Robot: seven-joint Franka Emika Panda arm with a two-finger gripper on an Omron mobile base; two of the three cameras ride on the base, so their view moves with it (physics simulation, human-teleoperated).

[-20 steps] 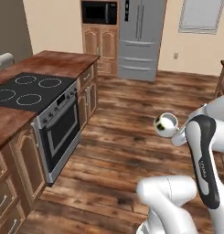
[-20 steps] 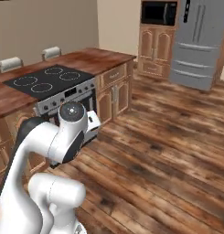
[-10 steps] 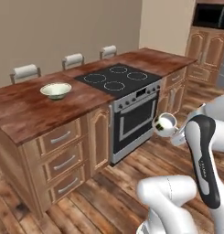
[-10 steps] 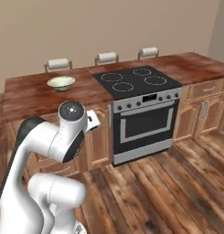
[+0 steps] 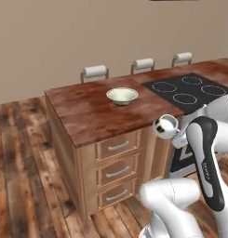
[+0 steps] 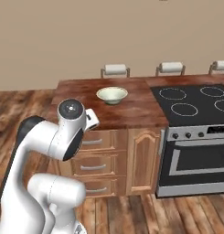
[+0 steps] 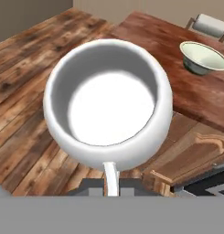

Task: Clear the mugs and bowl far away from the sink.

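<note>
i carry the plain white rounded mug (image 7: 109, 105) right in front of my hand camera, its mouth open toward the lens and its thin handle running down to where my gripper (image 7: 111, 185) sits at the bottom of the hand view. my fingertips are hidden behind the handle and the mug's belly, so i cannot tell from that view how far the jaws stand apart; the mug hangs in the air off the handle, well clear of any surface, so i take it as clamped by the handle between them. in the left base view the same mug (image 5: 165, 127) sits at the end of my arm, held out against the front edge of the brown wooden island counter (image 5: 87, 116), no lower than its top.

the wide, shallow, pale green-cream bowl (image 5: 122, 95) stands upright on that counter top, near the back edge, well apart from the mug i hold. in the right base view the bowl (image 6: 112, 95) is left of the black stovetop with ring marks (image 6: 195, 103). in the hand view the bowl (image 7: 203, 57) shows at the upper right, beyond the mug's rim.
</note>
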